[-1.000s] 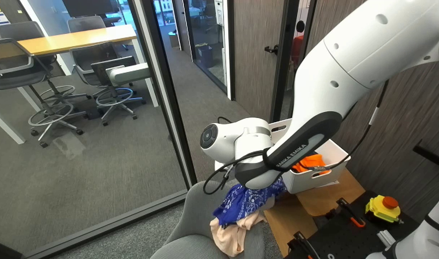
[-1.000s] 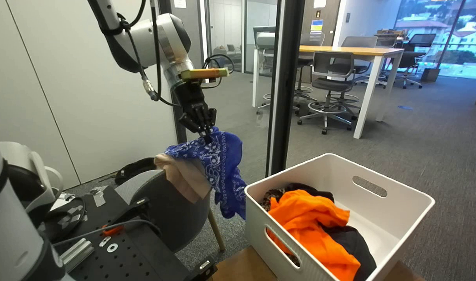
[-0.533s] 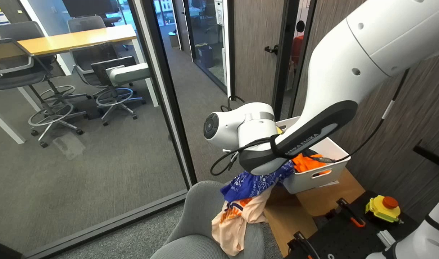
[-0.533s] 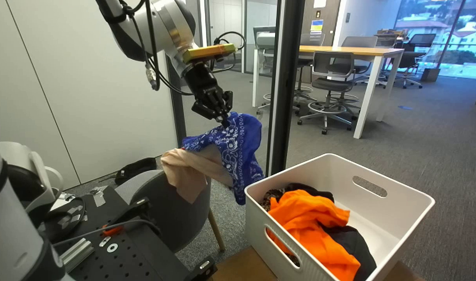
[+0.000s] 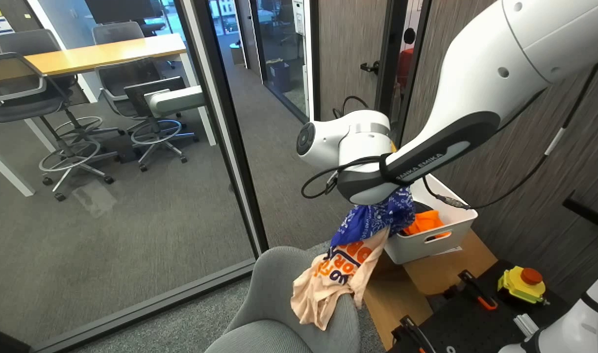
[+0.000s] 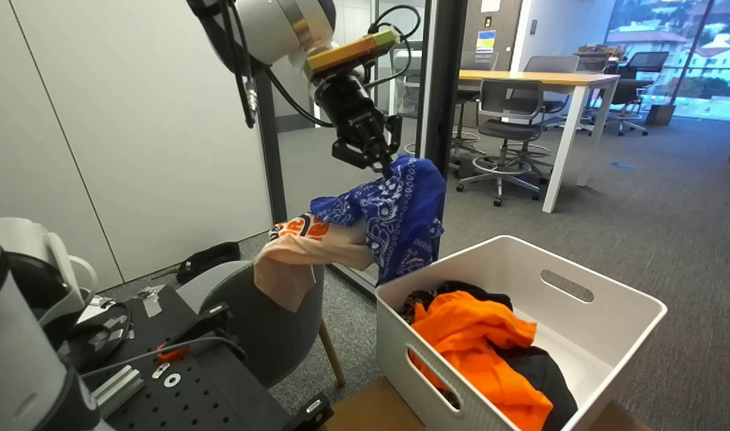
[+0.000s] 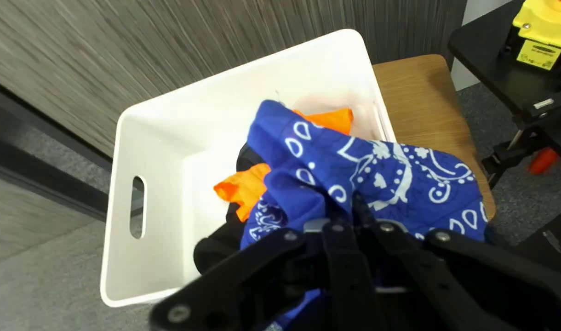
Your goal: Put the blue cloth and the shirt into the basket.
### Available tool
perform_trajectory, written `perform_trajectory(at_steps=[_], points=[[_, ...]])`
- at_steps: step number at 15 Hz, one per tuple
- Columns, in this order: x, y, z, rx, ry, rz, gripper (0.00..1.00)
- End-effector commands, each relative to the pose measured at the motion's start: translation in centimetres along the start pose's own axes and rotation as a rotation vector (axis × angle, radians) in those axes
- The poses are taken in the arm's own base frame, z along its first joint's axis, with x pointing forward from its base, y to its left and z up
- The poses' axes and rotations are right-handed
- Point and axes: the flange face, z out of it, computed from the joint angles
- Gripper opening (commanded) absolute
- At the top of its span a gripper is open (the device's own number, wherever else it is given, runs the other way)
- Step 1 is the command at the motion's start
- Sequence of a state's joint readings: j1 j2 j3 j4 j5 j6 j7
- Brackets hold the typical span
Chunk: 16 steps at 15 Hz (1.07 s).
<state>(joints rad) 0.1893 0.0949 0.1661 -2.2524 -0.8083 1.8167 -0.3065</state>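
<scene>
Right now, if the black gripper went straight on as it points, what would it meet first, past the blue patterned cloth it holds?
Past the blue patterned cloth, the black gripper would probably meet the crumpled orange fabric inside the white plastic basket; depth is unclear, so its rim might come first.

Blue cloth (image 5: pixel 370 223) near white basket (image 5: pixel 409 250), shirt (image 5: pixel 336 277) partly over grey chair (image 5: pixel 274 284).

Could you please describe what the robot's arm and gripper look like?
The smooth, rounded white robot arm has a dark grey panel with pale lettering, legible as RANKA EMIKA, and a silver band. Black cables are strapped along it. The black, jointed gripper shows silver screw heads, with a yellow-orange bar mounted near its base.
</scene>
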Motion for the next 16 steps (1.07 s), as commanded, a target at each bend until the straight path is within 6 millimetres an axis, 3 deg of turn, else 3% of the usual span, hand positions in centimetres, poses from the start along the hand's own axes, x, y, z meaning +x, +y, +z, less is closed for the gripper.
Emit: perform_trajectory(at_steps=[1,7,16], points=[[-4.5,4.5,1.0,0.031,-0.021,0.196,0.06],[-12.4,10.0,3.0,0.072,-0.028,0.515,0.06],[-20.8,11.2,2.2,0.070,-0.079,0.890,0.06]])
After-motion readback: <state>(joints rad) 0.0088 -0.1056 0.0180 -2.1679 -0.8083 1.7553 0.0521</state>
